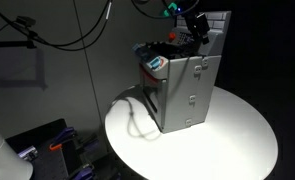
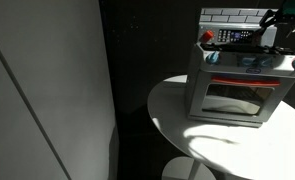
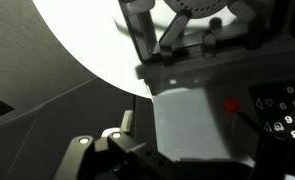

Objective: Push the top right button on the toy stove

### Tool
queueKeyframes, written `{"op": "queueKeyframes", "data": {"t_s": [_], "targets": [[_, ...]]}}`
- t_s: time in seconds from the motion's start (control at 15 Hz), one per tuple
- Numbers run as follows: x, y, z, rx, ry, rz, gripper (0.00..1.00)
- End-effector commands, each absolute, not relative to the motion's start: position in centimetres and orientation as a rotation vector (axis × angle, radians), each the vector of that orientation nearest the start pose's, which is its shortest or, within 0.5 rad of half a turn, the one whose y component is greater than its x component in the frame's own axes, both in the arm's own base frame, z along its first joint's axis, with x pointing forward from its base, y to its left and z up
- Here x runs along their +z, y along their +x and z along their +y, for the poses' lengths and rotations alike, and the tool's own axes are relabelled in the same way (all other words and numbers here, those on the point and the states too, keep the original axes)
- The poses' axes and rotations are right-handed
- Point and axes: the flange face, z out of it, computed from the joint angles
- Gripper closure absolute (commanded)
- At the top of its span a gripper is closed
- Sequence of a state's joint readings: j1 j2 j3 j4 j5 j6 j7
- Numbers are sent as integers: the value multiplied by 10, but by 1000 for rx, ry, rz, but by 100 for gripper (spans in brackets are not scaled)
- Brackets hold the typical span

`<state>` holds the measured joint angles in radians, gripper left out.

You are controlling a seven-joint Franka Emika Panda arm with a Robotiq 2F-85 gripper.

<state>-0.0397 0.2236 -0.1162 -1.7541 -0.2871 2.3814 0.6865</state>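
Note:
The grey toy stove point(image 1: 187, 90) stands on a round white table point(image 1: 237, 140); it also shows in an exterior view point(image 2: 237, 90) with its white brick back panel and glass door. My gripper point(image 1: 192, 25) hovers above the stove's top near the back panel, as seen in both exterior views point(image 2: 277, 22). In the wrist view the gripper point(image 3: 187, 140) looks open and empty over the grey stove top point(image 3: 187, 120). A red button point(image 3: 230, 103) and a black control panel point(image 3: 282, 110) lie just to its right.
Black burner grates sit on the stove top. Cables hang above the table point(image 1: 67, 35). A grey wall panel point(image 2: 47, 90) stands beside the table. Clutter lies on a black stand.

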Motion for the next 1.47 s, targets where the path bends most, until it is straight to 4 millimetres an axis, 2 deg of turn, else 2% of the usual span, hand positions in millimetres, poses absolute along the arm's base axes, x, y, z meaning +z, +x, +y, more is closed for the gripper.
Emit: {"op": "queueKeyframes", "data": {"t_s": [0.0,1.4], "targets": [[488,661,-100,-777,-3011,1073,0],[485,671,-101,-792,-3004,1067,0]]}}
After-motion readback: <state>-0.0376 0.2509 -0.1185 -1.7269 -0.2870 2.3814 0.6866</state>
